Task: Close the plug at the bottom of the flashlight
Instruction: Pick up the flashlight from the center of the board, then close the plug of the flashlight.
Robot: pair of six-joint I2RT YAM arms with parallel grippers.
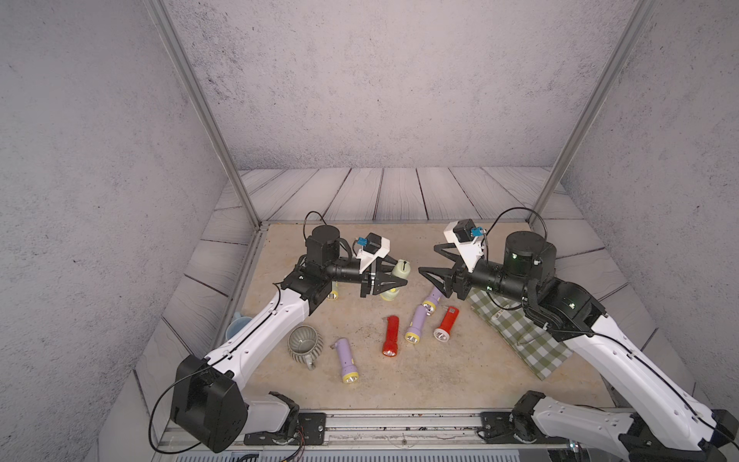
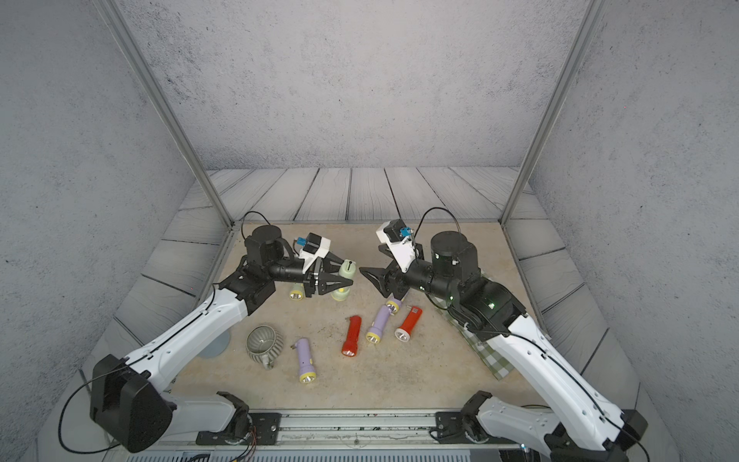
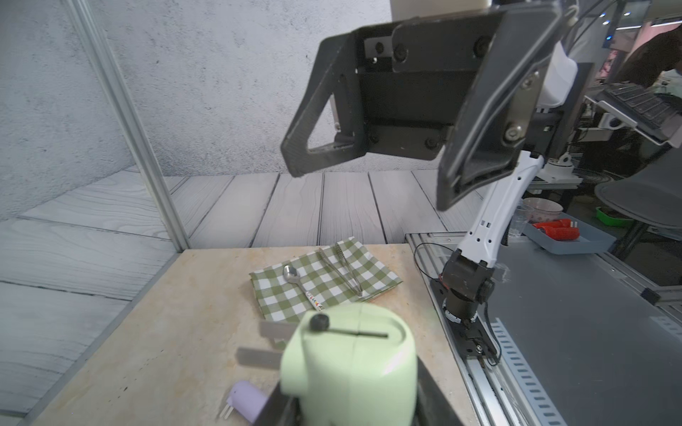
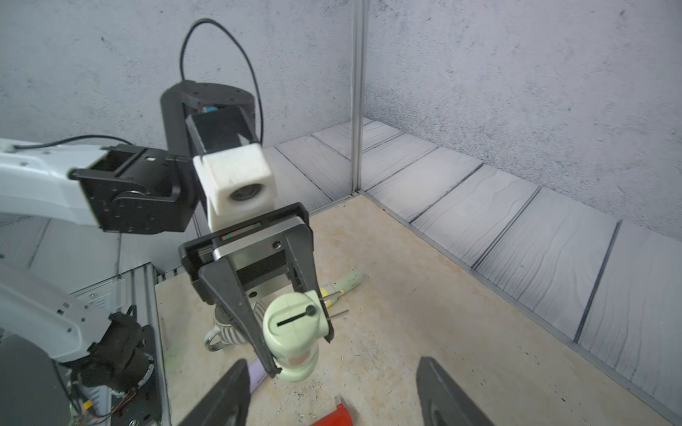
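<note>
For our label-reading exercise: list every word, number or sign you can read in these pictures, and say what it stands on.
Nothing can be read outright.
Spoon handle: coloured print, too blurred.
White-headed red flashlight: dark square label, too small.

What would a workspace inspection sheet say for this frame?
Surface: beige table.
Job's things: green flashlight held off the table, plug prongs sticking out; six other flashlights lie loose.
Clutter: mug, blue cup, checked cloth with spoon and tongs.
Grippers: left gripper shut on the green flashlight; right gripper open, facing its bottom, apart.
Cables: black cable loops above each wrist.
Surroundings: grey walls, metal posts.
</note>
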